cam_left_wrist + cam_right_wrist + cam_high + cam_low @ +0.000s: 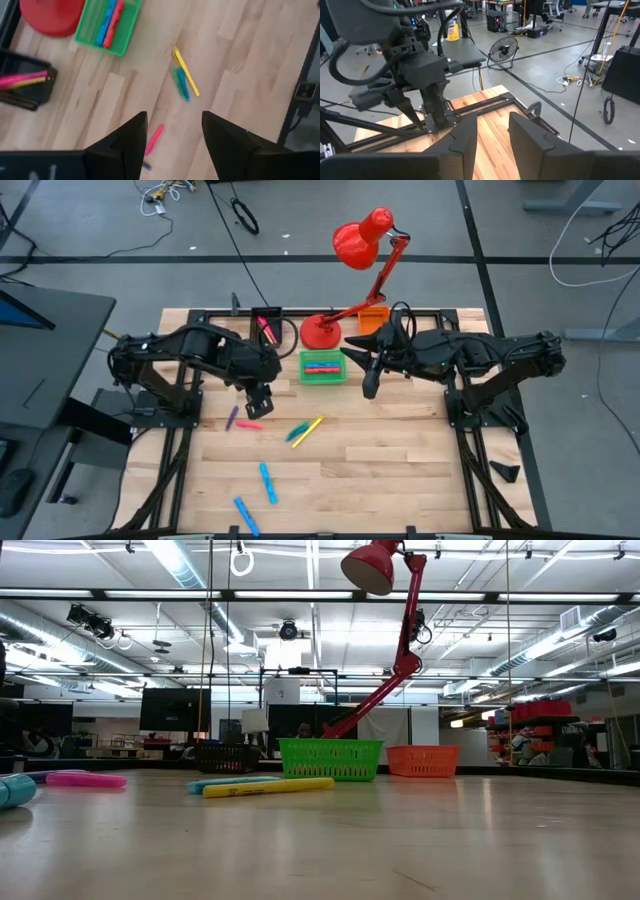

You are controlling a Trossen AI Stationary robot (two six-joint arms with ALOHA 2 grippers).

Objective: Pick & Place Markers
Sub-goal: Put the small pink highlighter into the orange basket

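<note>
Wooden planking is being used as the work surface, with a lab of desks and monitors lying beyond it.

The markers are being found in two states. A pink marker [250, 424] and a purple marker [232, 418] are lying just below and beside the left gripper [259, 402]; in the left wrist view the pink marker [154, 139] is showing between the spread fingers, with nothing pinched. A yellow marker [310, 427] and a teal marker [298, 431] are lying side by side a little farther toward the table's middle, and two blue markers [268, 482] are resting well apart, toward the table's near edge. Other markers are already being held in the green bin [323, 367] and the black bin [266, 326]; the orange bin [372, 319] is sitting behind the right gripper.

The step in hand is judged to be the approach for a pick: the left gripper is being held above the pink marker. The next move is judged to call for a descent that straddles the thin stick across its width.

The right gripper [368, 384] is being held just beside the green bin, its fingers parted and empty. The red lamp [360, 242] is standing behind the green bin.
</note>
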